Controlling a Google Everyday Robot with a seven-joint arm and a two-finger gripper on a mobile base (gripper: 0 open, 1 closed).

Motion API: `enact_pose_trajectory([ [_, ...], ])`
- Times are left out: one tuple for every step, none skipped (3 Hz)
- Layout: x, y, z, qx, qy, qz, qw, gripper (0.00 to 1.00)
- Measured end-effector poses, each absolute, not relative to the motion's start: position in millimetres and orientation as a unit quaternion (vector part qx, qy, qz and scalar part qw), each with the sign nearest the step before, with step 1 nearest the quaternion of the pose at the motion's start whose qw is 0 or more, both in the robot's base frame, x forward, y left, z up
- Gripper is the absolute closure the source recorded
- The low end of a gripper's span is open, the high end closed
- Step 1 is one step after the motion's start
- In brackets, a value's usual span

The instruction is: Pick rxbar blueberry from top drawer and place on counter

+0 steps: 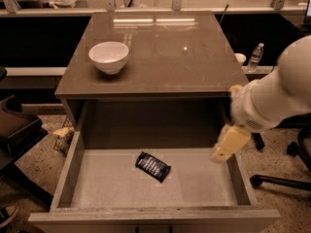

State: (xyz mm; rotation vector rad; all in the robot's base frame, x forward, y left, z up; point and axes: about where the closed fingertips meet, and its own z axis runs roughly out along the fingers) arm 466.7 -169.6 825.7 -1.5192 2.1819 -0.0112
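The rxbar blueberry, a small dark blue-black wrapped bar, lies flat on the pale floor of the open top drawer, near its middle. My gripper hangs from the white arm over the drawer's right side, above the floor and well to the right of the bar. It holds nothing that I can see. The brown glossy counter tops the cabinet behind the drawer.
A white round bowl stands on the counter's left part. A plastic bottle and a cup stand right of the cabinet. Office chair legs are on the floor at right. A dark chair is at left.
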Motion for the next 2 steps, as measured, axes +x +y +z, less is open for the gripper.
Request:
enact_pose_trajectory([
  [481, -141, 783, -0.556, 0.797, 0.023, 0.235, 0.00],
  [488, -106, 724, -0.546, 0.803, 0.066, 0.230, 0.00],
])
